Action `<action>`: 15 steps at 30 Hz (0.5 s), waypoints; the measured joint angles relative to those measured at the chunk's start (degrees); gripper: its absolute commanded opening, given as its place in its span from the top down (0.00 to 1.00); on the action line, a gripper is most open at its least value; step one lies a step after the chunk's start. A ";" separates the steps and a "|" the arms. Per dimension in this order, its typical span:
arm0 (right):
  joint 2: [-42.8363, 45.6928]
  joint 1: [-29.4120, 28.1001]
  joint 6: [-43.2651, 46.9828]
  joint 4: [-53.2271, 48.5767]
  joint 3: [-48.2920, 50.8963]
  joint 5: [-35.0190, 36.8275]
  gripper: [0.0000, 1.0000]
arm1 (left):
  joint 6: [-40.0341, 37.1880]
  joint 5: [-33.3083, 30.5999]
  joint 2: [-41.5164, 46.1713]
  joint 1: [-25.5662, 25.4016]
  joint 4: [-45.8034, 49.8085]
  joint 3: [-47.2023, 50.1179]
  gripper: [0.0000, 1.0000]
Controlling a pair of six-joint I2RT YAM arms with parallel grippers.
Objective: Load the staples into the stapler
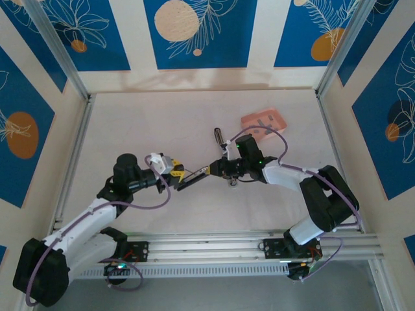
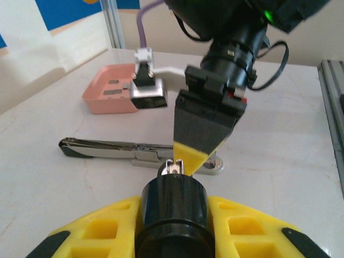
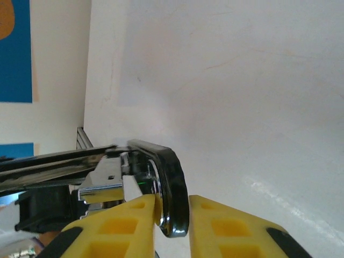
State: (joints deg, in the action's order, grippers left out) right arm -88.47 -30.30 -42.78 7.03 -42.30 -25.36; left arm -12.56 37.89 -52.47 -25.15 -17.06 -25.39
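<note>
With the left gripper point(image 2: 173, 215) and the right gripper point(image 3: 172, 212) both clamped on the open stapler point(image 2: 107, 149) at mid-table, an uneven pull could probably twist its hinge or slip it loose, while the staples point(image 2: 113, 88) lay apart in the tray point(image 2: 107, 105).

**Crowded centre, open far-left quarter**
Seen from above, the left gripper point(image 1: 176, 173) and right gripper point(image 1: 225, 167) meet on the stapler point(image 1: 194, 176) at table centre, their arms barring the 4 and 8 o'clock approaches. The pink tray point(image 1: 264, 123) sits at 1 o'clock. Bare table point(image 1: 142, 123) lies open from 9 round to 12 o'clock.
</note>
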 measured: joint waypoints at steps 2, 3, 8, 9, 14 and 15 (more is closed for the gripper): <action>-0.66 0.37 -0.57 1.20 0.98 0.94 0.69 | 1.22 -0.26 0.68 0.00 1.25 -1.66 1.00; -0.92 0.61 -0.85 1.60 1.42 1.36 0.67 | 1.77 -0.28 0.92 0.00 1.73 -2.49 1.00; -1.27 0.92 -1.22 2.36 3.23 4.24 0.58 | 3.56 0.55 1.86 0.00 2.36 -6.91 1.00; -1.27 0.92 -1.14 2.47 3.41 4.59 0.57 | 3.74 0.74 2.03 0.00 2.34 -7.45 1.00; 0.33 0.09 0.79 2.34 3.80 6.54 0.52 | 4.59 1.07 2.54 0.00 1.57 -8.90 1.00; 1.44 -0.20 1.70 2.29 3.80 7.15 0.51 | 4.74 1.07 2.54 0.00 1.64 -8.90 1.00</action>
State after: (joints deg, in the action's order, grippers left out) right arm -87.02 -30.50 -41.08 9.32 -38.50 -18.22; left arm -7.81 38.96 -49.93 -25.15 -15.42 -34.28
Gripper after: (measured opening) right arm 0.476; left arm 0.278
